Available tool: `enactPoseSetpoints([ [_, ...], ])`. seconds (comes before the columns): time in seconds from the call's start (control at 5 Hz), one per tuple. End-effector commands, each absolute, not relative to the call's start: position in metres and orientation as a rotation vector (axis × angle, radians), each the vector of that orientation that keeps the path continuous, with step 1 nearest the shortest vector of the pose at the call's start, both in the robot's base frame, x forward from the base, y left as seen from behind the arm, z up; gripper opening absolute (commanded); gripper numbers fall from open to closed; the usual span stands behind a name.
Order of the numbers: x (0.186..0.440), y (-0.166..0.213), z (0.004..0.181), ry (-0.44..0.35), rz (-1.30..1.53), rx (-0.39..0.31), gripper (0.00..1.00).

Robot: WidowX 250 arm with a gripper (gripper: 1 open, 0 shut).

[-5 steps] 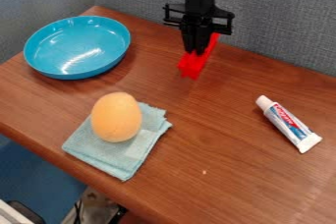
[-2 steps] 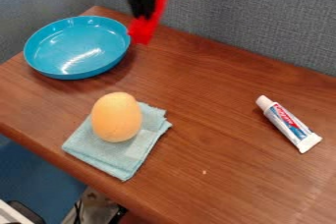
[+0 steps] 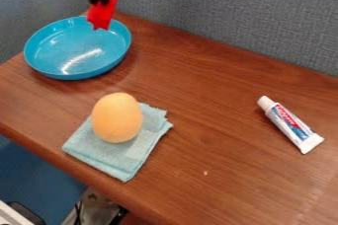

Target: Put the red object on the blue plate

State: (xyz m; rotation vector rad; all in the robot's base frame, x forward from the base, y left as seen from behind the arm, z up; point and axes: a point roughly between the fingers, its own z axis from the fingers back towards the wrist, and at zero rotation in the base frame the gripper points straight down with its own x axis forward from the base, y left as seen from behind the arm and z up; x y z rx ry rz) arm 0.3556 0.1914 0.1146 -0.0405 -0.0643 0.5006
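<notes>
Wooden table [image 3: 224, 81], grey backdrop [image 3: 251, 12]

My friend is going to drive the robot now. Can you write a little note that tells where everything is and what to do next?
Gripper: shut on the red block, which hangs from it, off the table.
Red block: above the far rim of the blue plate, not set down yet.
Blue plate: at the table's far left corner, nothing in it.
Done: block picked up and brought to the plate.
Left: lower the block onto the plate, open the gripper, lift away.
</notes>
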Motion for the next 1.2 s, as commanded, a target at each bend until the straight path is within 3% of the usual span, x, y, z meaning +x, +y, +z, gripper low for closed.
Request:
enactPoseSetpoints([
  [0.0,0.357,0.215,0.13,-0.123,0.533,-0.006,0.0],
  [1.0,0.361,0.221,0.102,-0.111,0.546,0.026,0.0],
])
